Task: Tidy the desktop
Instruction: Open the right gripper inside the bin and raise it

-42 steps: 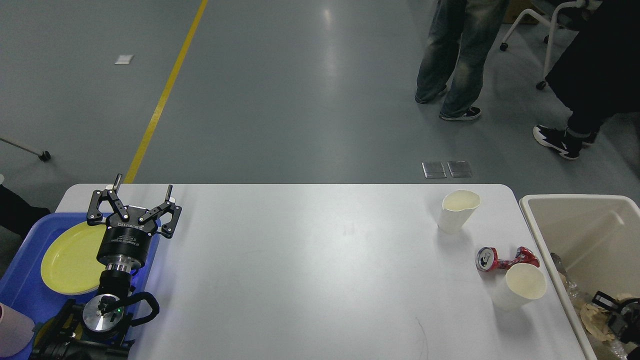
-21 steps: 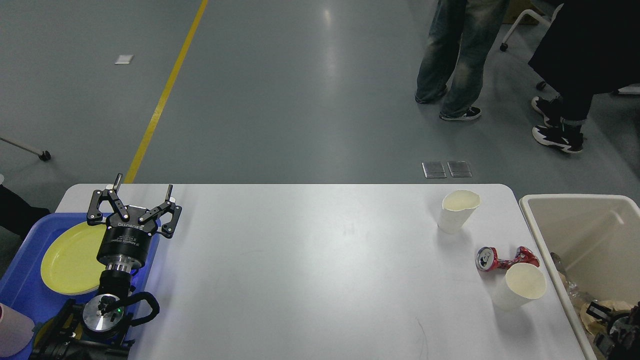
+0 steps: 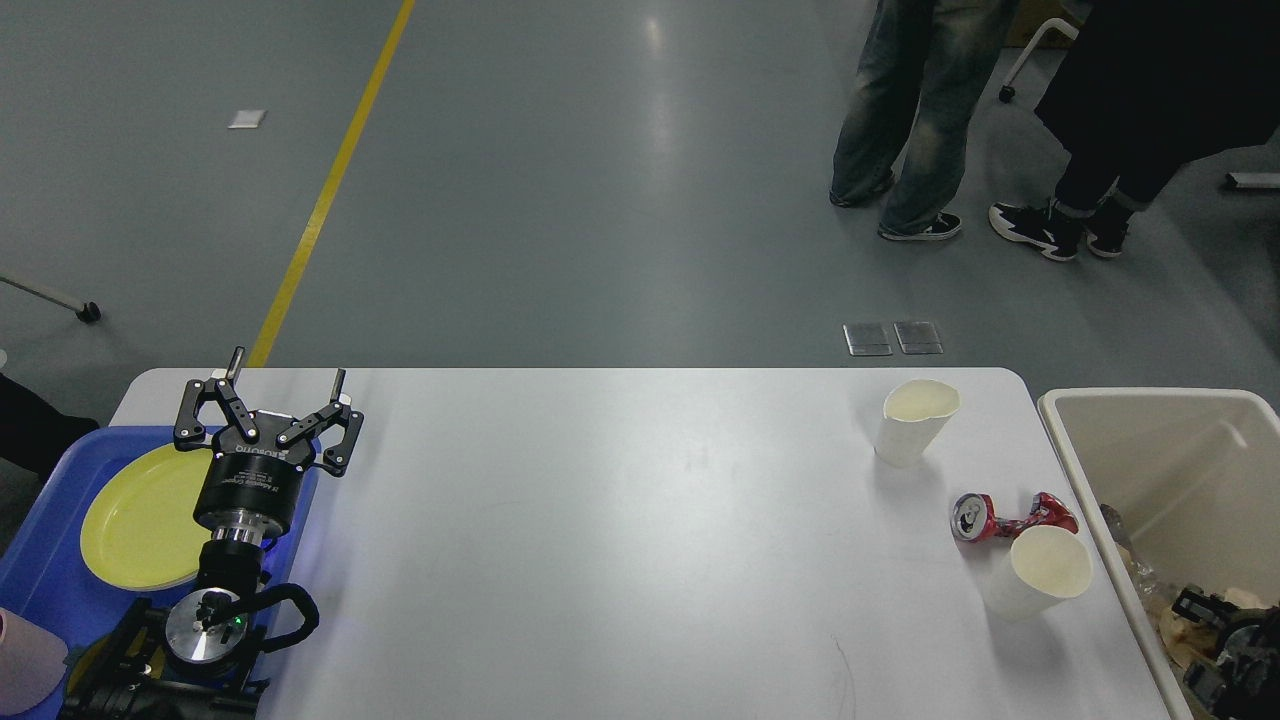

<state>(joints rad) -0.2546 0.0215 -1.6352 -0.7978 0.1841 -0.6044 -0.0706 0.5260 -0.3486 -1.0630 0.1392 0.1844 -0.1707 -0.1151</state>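
Note:
The white desktop fills the middle of the head view. At its right end stand two white paper cups, one at the back and one near the front. A crushed red can lies between them. My left gripper is open and empty, over the desktop's left end at the edge of the blue tray. My right gripper is low in the beige bin at the far right. It is dark and partly cut off, so its fingers cannot be told apart.
A yellow plate lies in the blue tray, and a pinkish cup shows at the tray's front left corner. The bin holds crumpled trash. Two people stand on the floor beyond the table at the upper right.
My right gripper has shifted slightly inside the bin. The person in black at the upper right has stepped to the left. My left arm has not moved.

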